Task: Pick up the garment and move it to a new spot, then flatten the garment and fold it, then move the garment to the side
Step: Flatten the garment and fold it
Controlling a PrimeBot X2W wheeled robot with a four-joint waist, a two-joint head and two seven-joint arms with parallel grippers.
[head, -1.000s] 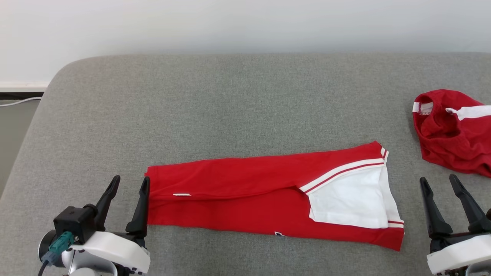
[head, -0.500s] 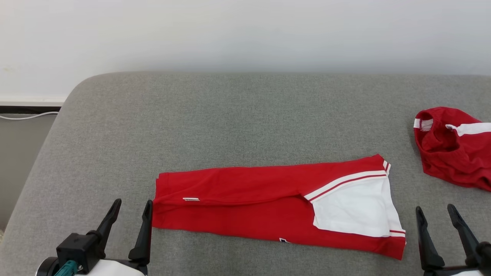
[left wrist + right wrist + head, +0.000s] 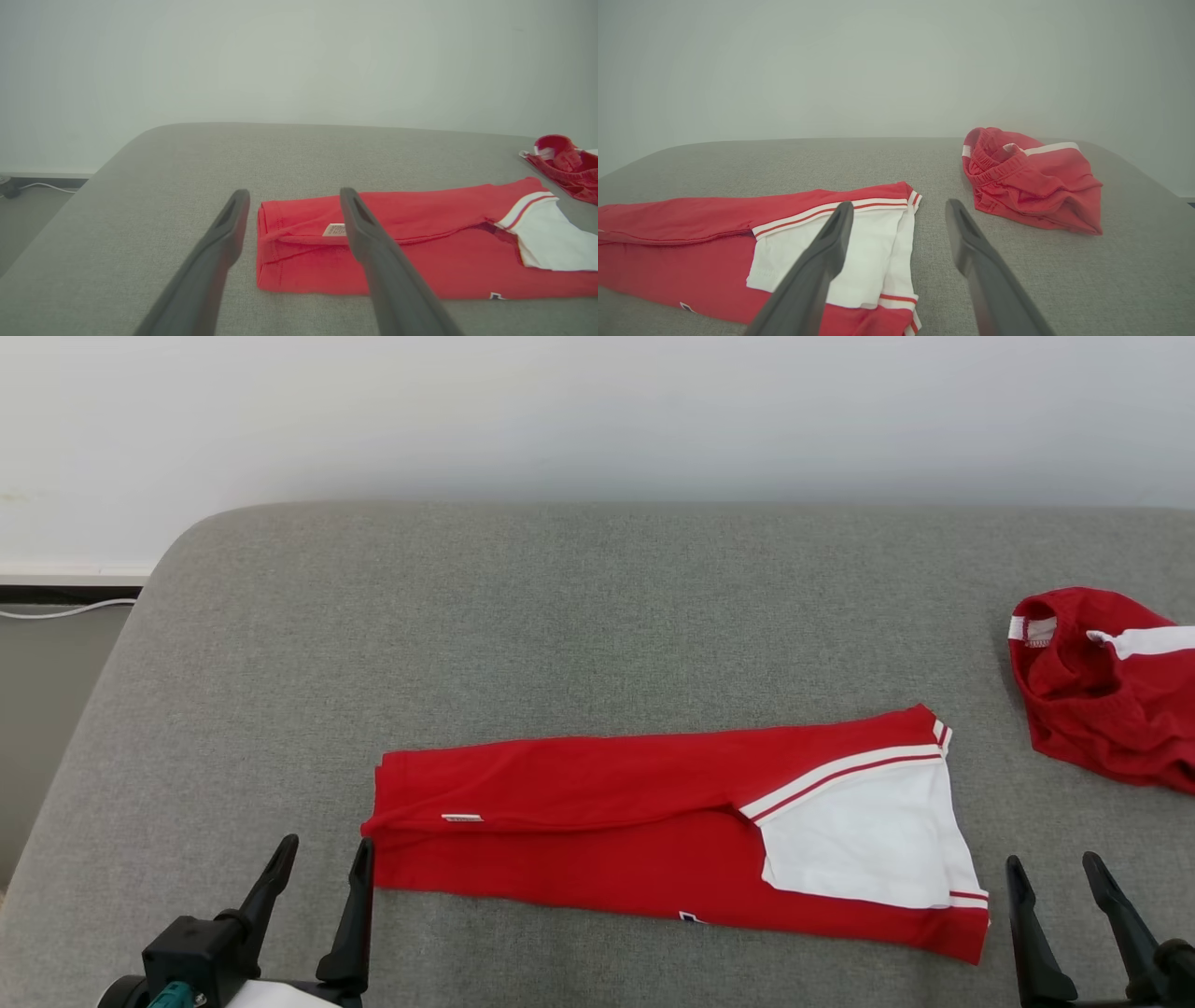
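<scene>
Head camera first: a long red garment (image 3: 597,821) with a white sleeve, folded into a strip, lies flat across the near middle of a grey cushion (image 3: 560,616). My left gripper (image 3: 328,843) is at its left end and my right gripper (image 3: 1050,861) is just past its right end, both with fingers spread wide and holding nothing, while a crumpled red bundle of cloth (image 3: 1102,700) sits apart at the far right. From my left wrist, my two fingers frame the strip's left end, where a small white label (image 3: 334,229) shows, and from my right wrist, my parted fingers point past the white sleeve end, with the bundle beyond to the right.
</scene>
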